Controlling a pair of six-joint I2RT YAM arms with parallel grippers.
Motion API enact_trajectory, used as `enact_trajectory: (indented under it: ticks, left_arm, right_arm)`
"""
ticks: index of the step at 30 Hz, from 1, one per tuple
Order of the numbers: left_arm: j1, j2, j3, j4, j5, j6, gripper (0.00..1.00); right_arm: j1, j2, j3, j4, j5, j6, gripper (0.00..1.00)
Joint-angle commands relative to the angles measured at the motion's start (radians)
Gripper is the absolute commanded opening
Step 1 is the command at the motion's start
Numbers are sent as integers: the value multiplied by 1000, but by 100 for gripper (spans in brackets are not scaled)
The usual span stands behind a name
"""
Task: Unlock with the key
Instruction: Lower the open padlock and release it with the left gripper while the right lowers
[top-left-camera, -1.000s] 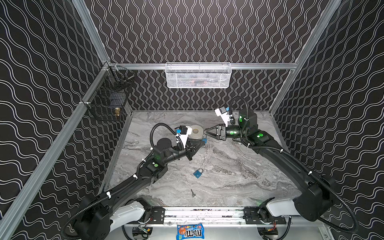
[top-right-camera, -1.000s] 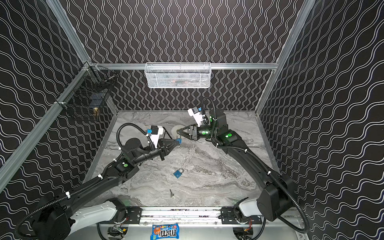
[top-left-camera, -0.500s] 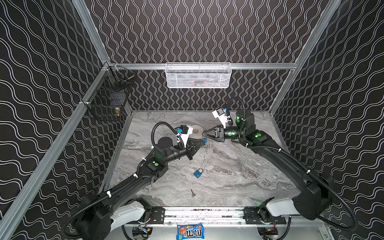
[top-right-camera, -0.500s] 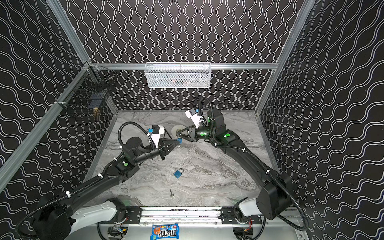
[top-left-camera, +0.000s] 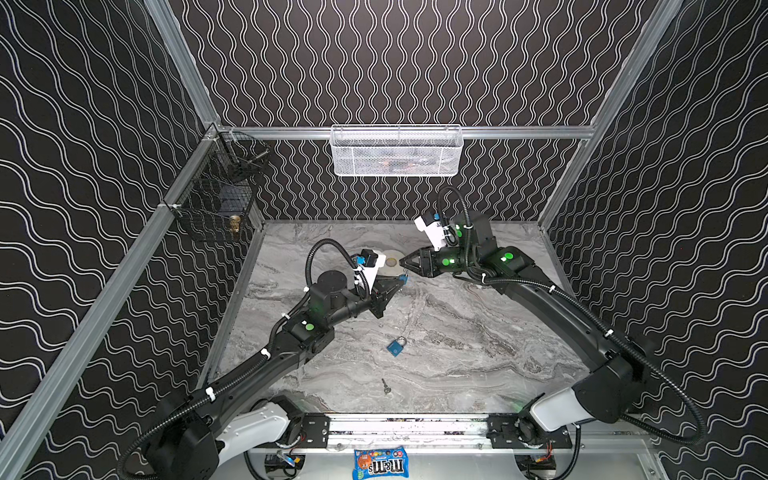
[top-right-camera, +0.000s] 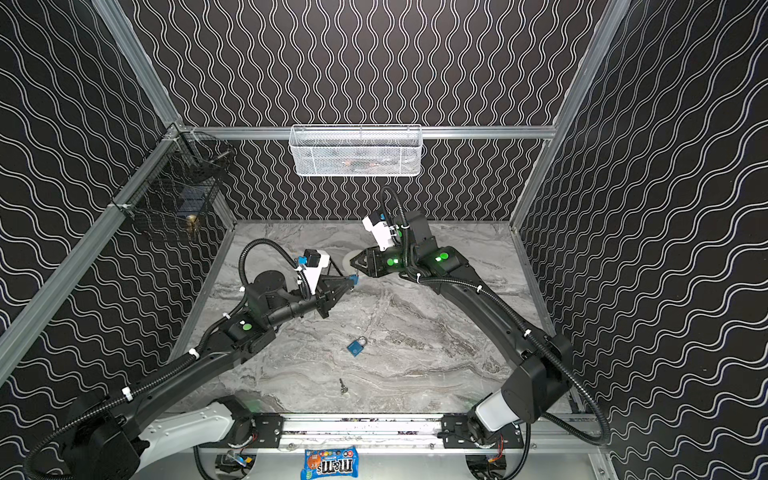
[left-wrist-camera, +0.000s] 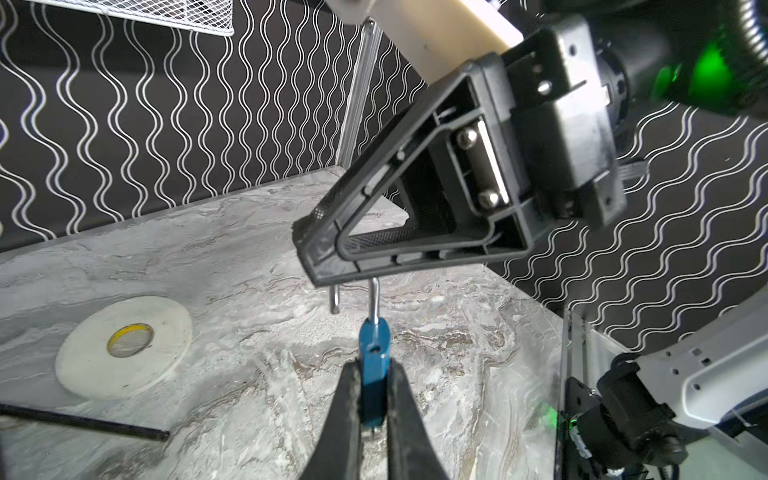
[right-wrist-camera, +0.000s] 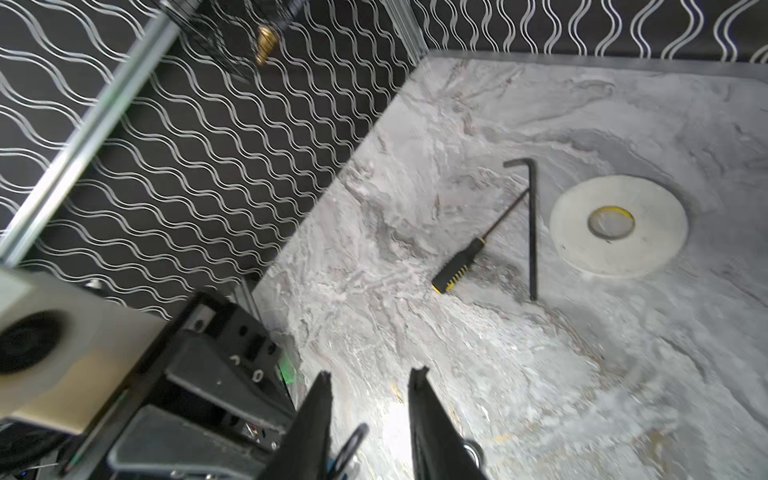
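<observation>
A blue padlock (left-wrist-camera: 374, 347) is gripped by its body between the closed jaws of the left gripper (top-left-camera: 401, 281), above the far middle of the worktop (top-left-camera: 478, 345). Its long axis is set along the gripper's own line, with the shackle (left-wrist-camera: 375, 299) pointed far and right, toward the right gripper (right-wrist-camera: 372, 374). Only in the left wrist view is the lock seen to be open — one shackle leg is seated in the body and the other hangs free beside it. The top of the shackle is hidden there behind a finger (left-wrist-camera: 326, 253) of the right gripper. In the right wrist view the right jaws are seen standing apart, with a dark loop low between them; whether that loop is touched cannot be told.

The key (top-left-camera: 386, 386) and a second blue padlock (top-left-camera: 395, 347) are shown by the top views alone. The key is laid flat on the near middle of the worktop, well apart from both grippers, its long axis run near to far and its thicker head at the near end. The second blue padlock is laid between the key and the grippers, its shackle pointed far and right.

A screwdriver (right-wrist-camera: 457, 270) and a hex key (right-wrist-camera: 532, 232) are plain only in the right wrist view — the screwdriver's tip is met by the hex key's shaft, just beside a tape roll (right-wrist-camera: 619, 226).
</observation>
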Motion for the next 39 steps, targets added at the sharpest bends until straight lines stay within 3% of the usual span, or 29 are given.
enact_trajectory:
  ticks: [1, 5, 8, 11, 13, 18, 27, 39]
  left_arm:
    - [2, -10, 6, 10, -24, 61, 0]
    - [2, -10, 5, -13, -43, 72, 0]
    - [2, -1, -12, -14, -50, 56, 0]
    - [2, 16, -41, -10, -63, 0, 0]
    - [2, 42, -52, -19, -44, -43, 0]
    - [9, 149, -86, 16, 7, -216, 0]
    - [15, 391, 13, -48, 98, -353, 0]
    - [33, 622, 101, -40, 176, -482, 0]
  right_arm:
    - [3, 28, 60, -155, 134, -40, 34]
    - [20, 61, 135, -269, 251, -54, 38]
    - [22, 54, 137, -284, 218, -58, 40]
    - [15, 16, 79, -259, 233, -34, 43]
    - [-4, -21, 18, -232, 247, -7, 51]
    - [-48, -86, -151, -156, 246, 57, 59]
    - [-101, -131, -341, -58, 275, 130, 61]
    - [-116, -108, -381, -27, 237, 137, 62]
